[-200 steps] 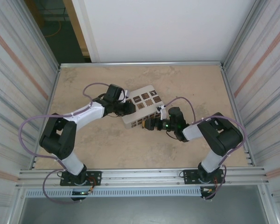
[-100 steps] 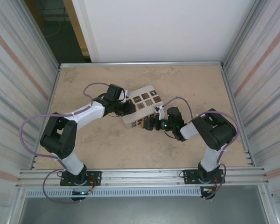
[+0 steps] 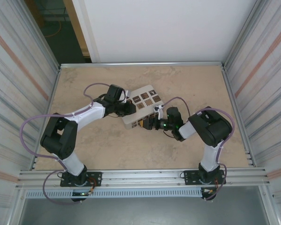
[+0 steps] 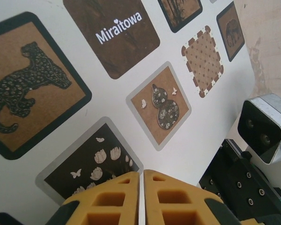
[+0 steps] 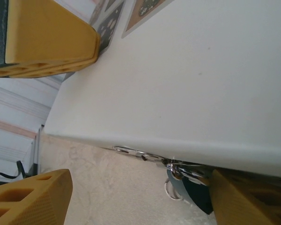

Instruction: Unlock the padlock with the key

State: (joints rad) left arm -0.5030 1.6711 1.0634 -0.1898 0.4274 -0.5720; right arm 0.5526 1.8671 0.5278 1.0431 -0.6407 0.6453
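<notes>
Left gripper [image 4: 141,172]: yellow fingers [image 4: 107,197] drawn together with only a hairline between them, nothing in between, tips over the printed top of the white box [image 4: 215,122].

Right gripper [image 5: 141,172]: jaws well apart, holding nothing, both fingers [image 5: 28,199] on the outer side of the box's near lower edge.

Padlock [image 5: 194,194]: dark teal body low against the tabletop, tucked under that near edge just beside the right-hand finger, with a small ring at its top. A slim bright metal piece [image 5: 131,153] runs along the edge from the ring; whether it is the key I cannot tell.

Surface: tan, mottled tabletop [image 3: 187,84] with a metal rim. The box sits askew near the middle, both grippers meeting at it. Aluminium rail [image 3: 145,176] along the near edge carries the arm bases.

Room: ribbed pale panels left and right, white board at the back, dark opening past the far left corner.
</notes>
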